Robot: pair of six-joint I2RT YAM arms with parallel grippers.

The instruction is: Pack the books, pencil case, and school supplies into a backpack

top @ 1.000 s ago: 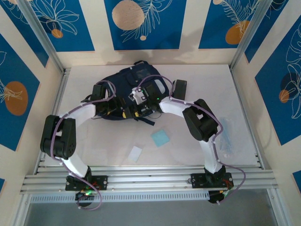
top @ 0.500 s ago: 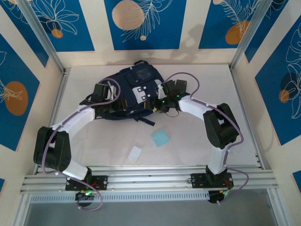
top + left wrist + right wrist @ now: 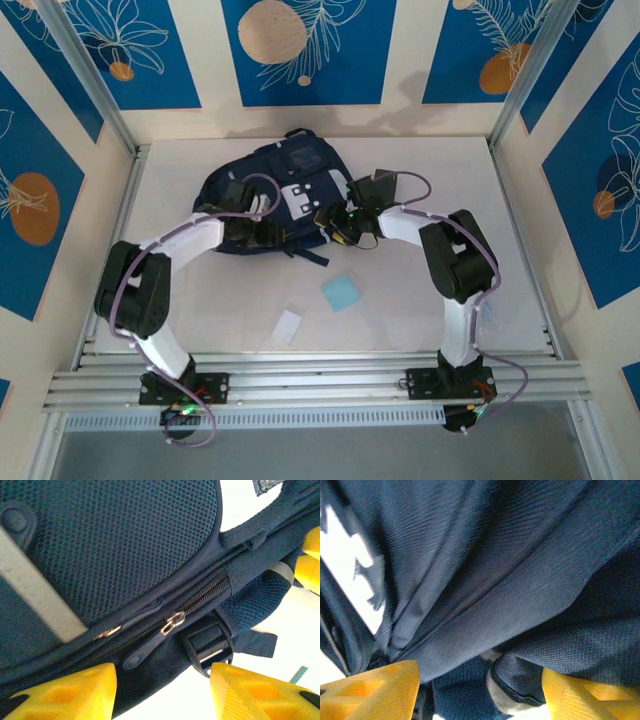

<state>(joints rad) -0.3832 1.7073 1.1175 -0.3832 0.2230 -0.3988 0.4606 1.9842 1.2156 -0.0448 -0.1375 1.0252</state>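
Top camera first: the backpack (image 3: pixel 285 180) lies flat on the far middle of the table (image 3: pixel 430 300), with its white patch (image 3: pixel 300 196) facing up. The left claw (image 3: pixel 258 224) is at the bag's near edge, on the left side. The right claw (image 3: pixel 338 222) is at the bag's near right corner. Both claws are right up against the bag.

From the left wrist camera, the bag's edge runs across between the two yellow fingers (image 3: pixel 65 692). A zipper pull (image 3: pixel 172 623) and a black buckle (image 3: pixel 207 650) sit just above the gap. Dark cloth touches one finger, and the buckle is just beside the other. This claw is about half open. I cannot tell if it is squeezing the bag or is just around it.

From the right wrist camera, folds of blue cloth hang down between that claw's yellow fingers (image 3: pixel 375 690) and fill most of the gap. The claw is partly open too, and I cannot tell if it has a real hold on the cloth.

Nearer the arms, a blue pad (image 3: pixel 342 293) lies on the bare table. A white piece (image 3: pixel 288 326) lies a bit closer and to the left of it. Both are well apart from the claws.
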